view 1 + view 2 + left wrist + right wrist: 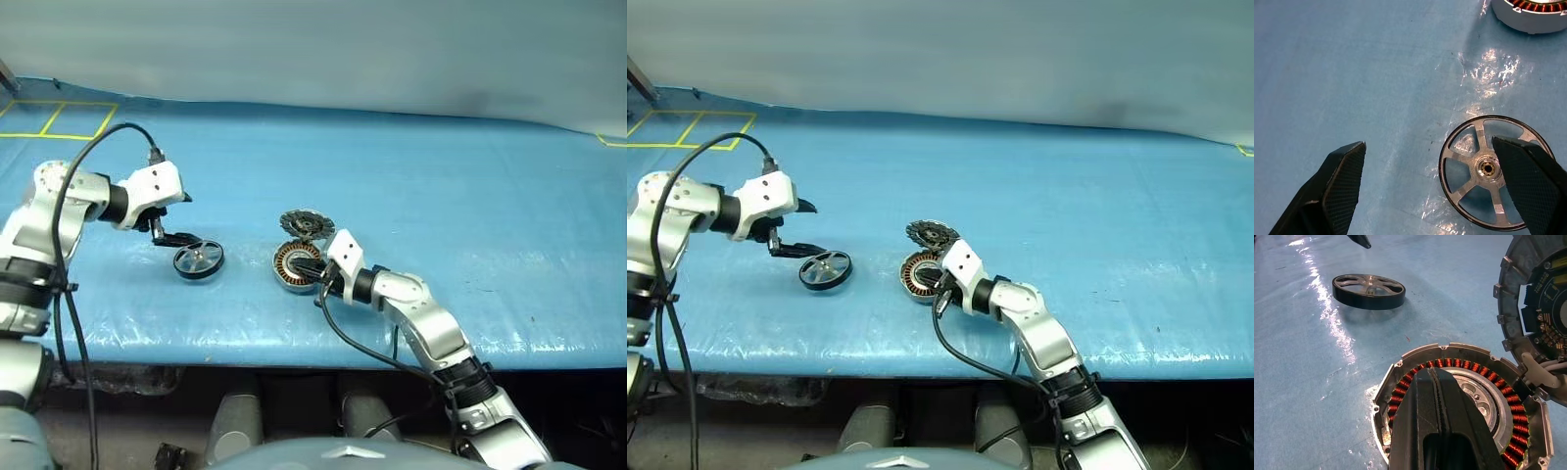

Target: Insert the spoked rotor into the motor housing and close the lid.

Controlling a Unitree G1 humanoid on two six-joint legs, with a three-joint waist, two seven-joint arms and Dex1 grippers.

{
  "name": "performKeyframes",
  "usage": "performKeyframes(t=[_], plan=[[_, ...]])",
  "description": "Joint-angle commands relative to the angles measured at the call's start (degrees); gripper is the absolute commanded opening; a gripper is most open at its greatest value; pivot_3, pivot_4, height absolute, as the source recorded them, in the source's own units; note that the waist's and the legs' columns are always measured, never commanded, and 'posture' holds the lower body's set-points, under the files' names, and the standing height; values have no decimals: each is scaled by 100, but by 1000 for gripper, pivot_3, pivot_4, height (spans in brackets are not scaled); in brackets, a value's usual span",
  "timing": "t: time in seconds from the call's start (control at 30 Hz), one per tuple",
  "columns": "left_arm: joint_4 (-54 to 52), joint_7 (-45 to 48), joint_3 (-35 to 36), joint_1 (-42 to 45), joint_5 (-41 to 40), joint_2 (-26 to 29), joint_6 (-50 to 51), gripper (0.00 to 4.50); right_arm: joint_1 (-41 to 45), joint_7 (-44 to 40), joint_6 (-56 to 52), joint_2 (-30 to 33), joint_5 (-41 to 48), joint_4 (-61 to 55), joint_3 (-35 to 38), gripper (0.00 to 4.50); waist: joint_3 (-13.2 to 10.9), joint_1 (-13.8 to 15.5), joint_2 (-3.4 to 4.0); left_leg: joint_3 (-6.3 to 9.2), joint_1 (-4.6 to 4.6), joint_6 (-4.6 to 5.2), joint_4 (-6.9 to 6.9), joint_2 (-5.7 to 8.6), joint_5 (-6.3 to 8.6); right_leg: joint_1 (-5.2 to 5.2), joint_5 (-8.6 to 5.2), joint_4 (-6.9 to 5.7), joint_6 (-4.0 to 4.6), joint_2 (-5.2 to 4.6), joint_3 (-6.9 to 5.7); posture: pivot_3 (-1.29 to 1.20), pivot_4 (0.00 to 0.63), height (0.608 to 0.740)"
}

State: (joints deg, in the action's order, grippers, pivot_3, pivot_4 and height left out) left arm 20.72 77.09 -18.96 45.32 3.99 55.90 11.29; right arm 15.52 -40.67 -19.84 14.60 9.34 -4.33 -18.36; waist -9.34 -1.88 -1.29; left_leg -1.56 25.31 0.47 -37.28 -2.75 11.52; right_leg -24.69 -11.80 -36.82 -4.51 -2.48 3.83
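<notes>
The spoked rotor (199,259) lies flat on the blue table cover, a dark-rimmed ring with silver spokes (1488,171). My left gripper (184,219) hangs open just above it and to its left, one finger (1528,181) over the rotor's edge, holding nothing. To the right sits the motor housing (286,262) with copper windings (1479,368). Its lid (306,225) stands tilted up at the far rim, toothed face (1542,308) showing. My right gripper (1436,374) is shut, its tips lying over the housing's windings near the hub.
Yellow tape lines (59,117) mark the table's far left corner, and another mark (612,142) lies at the far right. The table's front edge (294,352) runs just behind both arms. Black cables loop from each wrist.
</notes>
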Motion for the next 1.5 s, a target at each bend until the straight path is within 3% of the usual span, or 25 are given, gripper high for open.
performKeyframes(t=[0.03,0.33,0.6,0.77,1.17,1.27,1.33,1.5], plan=[[250,456,-300,621,575,111,-344,4500,81,-165,9,92,16,-156,-45,9,-1,-2,-2,1,2,0,1,0,0,0,-1,0,1,0,0,0,150,740],[405,981,-755,948,1291,-90,-842,4500,236,-359,-257,427,49,-288,-9,9,-3,-17,-4,5,10,1,-3,-1,0,-7,-3,-5,0,1,1,0,150,740],[751,842,-815,857,1552,-382,-1049,4500,240,-305,-364,460,41,-402,-9,9,-3,-11,-5,10,11,2,-9,0,0,-4,-2,-8,-1,2,1,0,150,740],[921,726,-740,891,1610,-550,-1073,3321,196,-285,-420,521,25,-475,1,0,-3,-11,-5,11,13,2,-13,1,0,-3,1,-9,-4,2,1,0,150,740],[766,1230,-679,866,1367,-619,-904,3321,219,-237,-463,571,-15,-476,-33,0,-3,-13,-6,17,17,2,-34,0,0,3,6,-15,-13,5,0,0,150,740],[748,1225,-676,850,1379,-594,-886,2759,217,-230,-466,577,-27,-466,-40,0,-3,-12,-6,17,17,2,-37,0,0,3,6,-17,-13,5,0,0,150,740],[728,1223,-681,834,1386,-584,-875,2120,221,-224,-465,573,-32,-458,-39,0,-3,-12,-6,17,17,2,-39,0,0,4,6,-17,-13,5,0,0,150,740],[672,1269,-739,755,1432,-530,-926,2120,231,-208,-457,551,-49,-438,-33,0,-3,-13,-6,18,17,2,-41,0,0,5,7,-18,-13,5,0,0,150,740]])
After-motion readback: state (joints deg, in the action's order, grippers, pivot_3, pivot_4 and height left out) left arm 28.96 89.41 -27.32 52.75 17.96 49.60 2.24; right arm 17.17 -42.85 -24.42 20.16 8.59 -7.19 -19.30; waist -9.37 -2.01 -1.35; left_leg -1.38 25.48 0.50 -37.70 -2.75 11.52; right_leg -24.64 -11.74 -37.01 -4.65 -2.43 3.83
